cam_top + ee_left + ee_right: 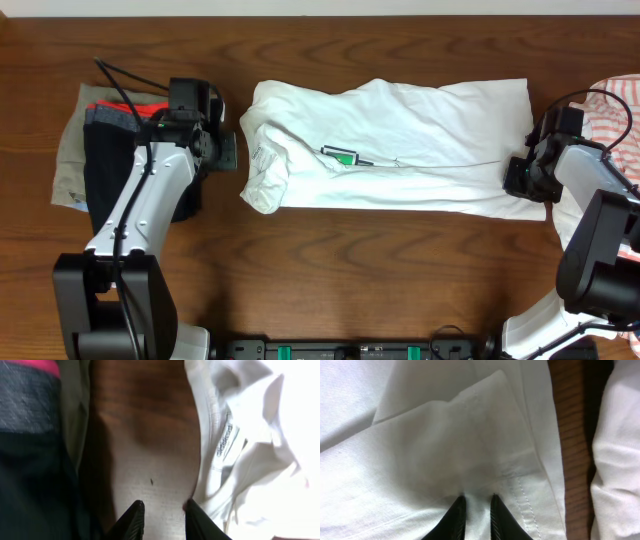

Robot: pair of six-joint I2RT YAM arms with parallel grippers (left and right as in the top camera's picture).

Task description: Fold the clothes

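Right gripper (476,502) is pinching the white shirt (400,140); its 2 fingers are sitting nearly together with a fold of cloth clamped between them, just beside the stitched hem (525,495). From that grip the shirt is stretching away ahead of the fingers, lying lengthwise and loosely creased on the table (350,270). A small green-and-black print (343,155) is showing toward the far end, where the collar end is bunching up.

At that bunched end the left gripper (162,510) is hovering over bare wood. Its jaws are standing slightly apart and holding nothing. The shirt's edge, with a sewn-in label (226,440), is lying just beside 1 finger, though the wrist view is not showing whether they are touching. On the other side of this gripper a pile of folded clothes (70,150) is resting, with dark, beige and red layers.

Behind the right gripper, on the side away from the shirt, a striped garment (612,105) is lying crumpled at the table's edge.
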